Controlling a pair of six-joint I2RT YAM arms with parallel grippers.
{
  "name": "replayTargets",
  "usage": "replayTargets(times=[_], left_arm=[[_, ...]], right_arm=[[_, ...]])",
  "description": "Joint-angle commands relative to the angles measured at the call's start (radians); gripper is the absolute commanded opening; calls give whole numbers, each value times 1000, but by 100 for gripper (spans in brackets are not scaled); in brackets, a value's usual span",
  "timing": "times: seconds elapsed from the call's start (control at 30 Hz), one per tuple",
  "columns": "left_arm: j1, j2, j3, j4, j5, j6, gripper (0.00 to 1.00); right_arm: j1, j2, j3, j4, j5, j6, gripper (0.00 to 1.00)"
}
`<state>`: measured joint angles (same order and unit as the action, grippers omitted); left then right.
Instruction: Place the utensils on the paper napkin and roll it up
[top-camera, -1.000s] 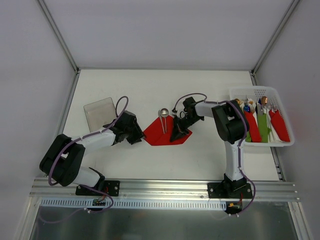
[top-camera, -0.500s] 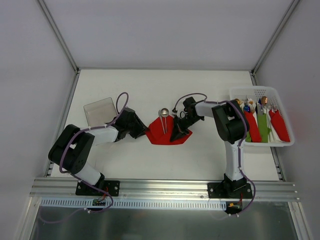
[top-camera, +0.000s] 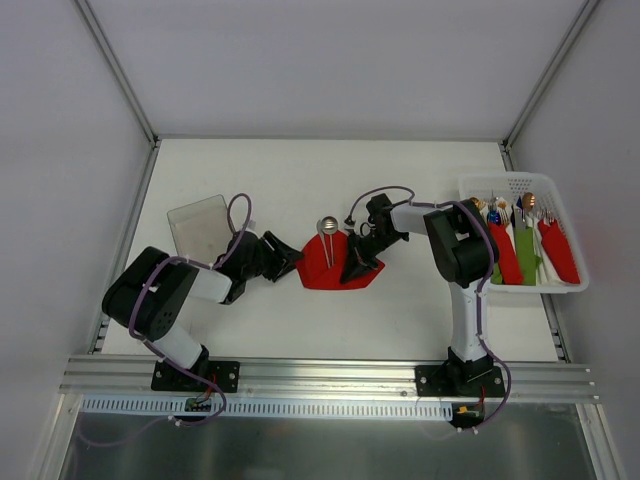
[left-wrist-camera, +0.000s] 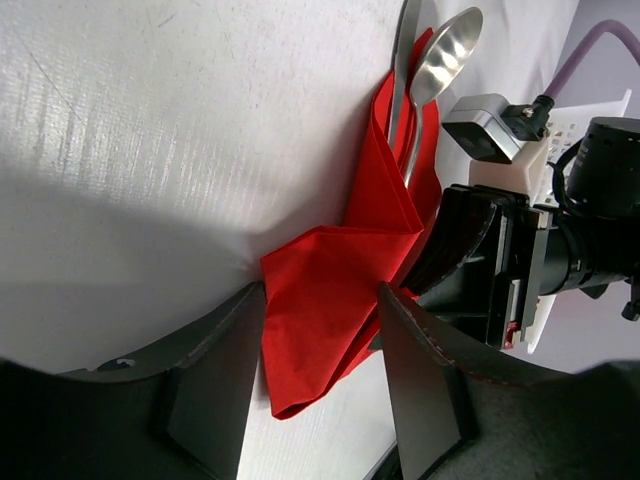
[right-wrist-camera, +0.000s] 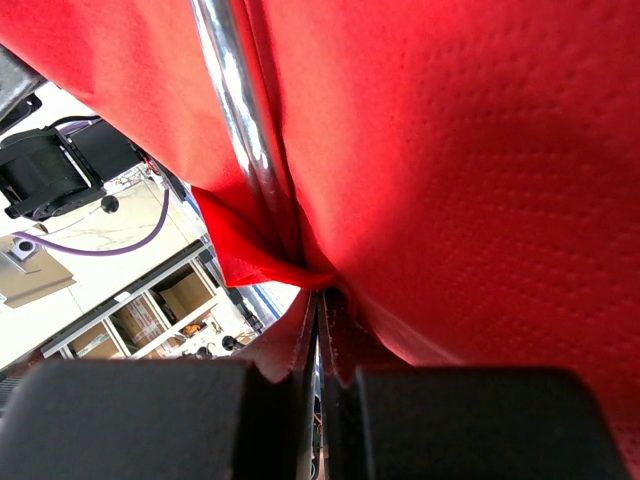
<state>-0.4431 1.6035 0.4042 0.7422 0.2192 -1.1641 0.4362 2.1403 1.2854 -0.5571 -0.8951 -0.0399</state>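
Utensils (top-camera: 327, 228) lie in red napkin (top-camera: 332, 272) on white table (top-camera: 300, 180); left fingers (left-wrist-camera: 212, 378) spread, right fingers (right-wrist-camera: 285, 350) pinch it.

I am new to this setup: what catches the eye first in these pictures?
A red paper napkin, partly folded, lies on the table with the silver utensils poking out of its far side. Both tools meet there: the left tool stands open around the napkin's left fold, the right tool is shut on its right side. At the table's right edge a white basket holds rolled bundles in red, green and white.
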Motion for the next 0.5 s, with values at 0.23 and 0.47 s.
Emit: replayTargets(times=[0.23,0.47], left_arm=[[64,96,-13,-11,9,44,58],[92,194,56,72,110,63,61]], right_arm=[[-14,32,9,-18,99,-26,2],[-19,36,9,-23,97,-29,2]])
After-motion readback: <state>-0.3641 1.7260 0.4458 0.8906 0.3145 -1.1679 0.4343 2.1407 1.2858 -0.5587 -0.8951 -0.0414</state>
